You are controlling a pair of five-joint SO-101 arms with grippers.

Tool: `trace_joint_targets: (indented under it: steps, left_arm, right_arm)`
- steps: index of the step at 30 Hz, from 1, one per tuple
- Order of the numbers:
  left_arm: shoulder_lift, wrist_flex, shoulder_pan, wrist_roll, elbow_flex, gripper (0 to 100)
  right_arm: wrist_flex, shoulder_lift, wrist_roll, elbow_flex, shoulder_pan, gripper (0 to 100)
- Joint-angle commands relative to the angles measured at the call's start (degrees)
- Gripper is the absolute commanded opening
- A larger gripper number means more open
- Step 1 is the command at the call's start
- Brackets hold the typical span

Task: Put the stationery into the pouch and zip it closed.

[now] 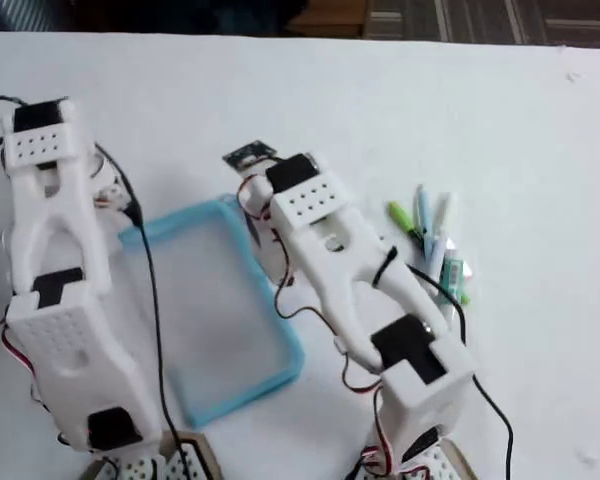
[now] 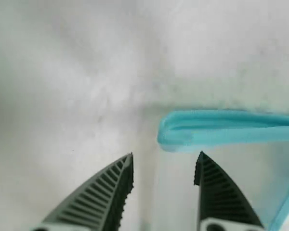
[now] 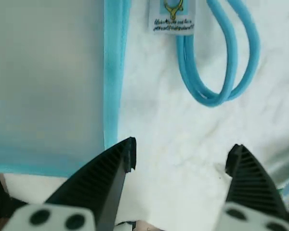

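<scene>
The pouch [image 1: 205, 310] lies flat on the white table between the two arms; it is translucent with a light blue border. Several pens and markers [image 1: 432, 242], green, blue and white, lie in a small pile to the right of the right arm [image 1: 340, 260]. My left gripper [image 2: 164, 161] is open just above the pouch's blue corner [image 2: 183, 134]. My right gripper [image 3: 183, 148] is open over bare table beside the pouch's blue edge [image 3: 113, 72], with a blue loop strap [image 3: 221, 72] and a white label [image 3: 173, 17] ahead of it. Neither holds anything.
The left arm [image 1: 55, 260] stands along the pouch's left side, its black cable [image 1: 152, 300] draped over the pouch. White table [image 1: 400, 110] stretches beyond the arms to its far edge. The arms' bases sit at the near edge.
</scene>
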Motion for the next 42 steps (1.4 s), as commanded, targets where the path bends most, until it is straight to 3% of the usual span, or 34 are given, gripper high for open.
trace_joint_targets:
  steps: [1, 8, 15, 19, 31, 33, 37, 42]
  left_arm:
    - [-4.18, -0.09, 0.04, 3.16, -4.57, 22]
    - [-4.26, 0.18, -2.59, 3.87, -11.25, 22]
    - [-4.26, 0.18, -5.14, 3.87, -9.58, 22]
    - [-4.26, 0.18, -7.34, 3.43, -8.7, 22]
    - [-3.91, 0.18, -7.69, 3.43, -8.09, 22]
    - [-3.91, 0.18, -7.69, 3.43, -8.09, 22]
    - [-3.82, 0.09, -7.6, 2.37, -6.77, 22]
    - [-4.0, 0.0, -7.6, 1.93, -3.25, 22]
  right_arm:
    - [-5.23, 0.57, 0.44, -3.87, 0.48, 29.9]
    - [-18.68, 1.27, 16.53, -8.26, -1.54, 29.9]
    - [-30.64, 13.67, 18.55, -8.97, -2.95, 29.8]
    - [-31.34, 22.29, 18.55, -16.7, -1.01, 29.8]
    - [-9.36, 48.04, 18.55, -53.01, 1.71, 29.3]
    - [-7.43, 51.65, 18.55, -58.2, 2.07, 24.3]
    - [-3.38, 55.96, 20.4, -68.57, 2.51, 2.7]
    - [1.98, 58.68, 22.15, -78.15, 3.12, 4.5]
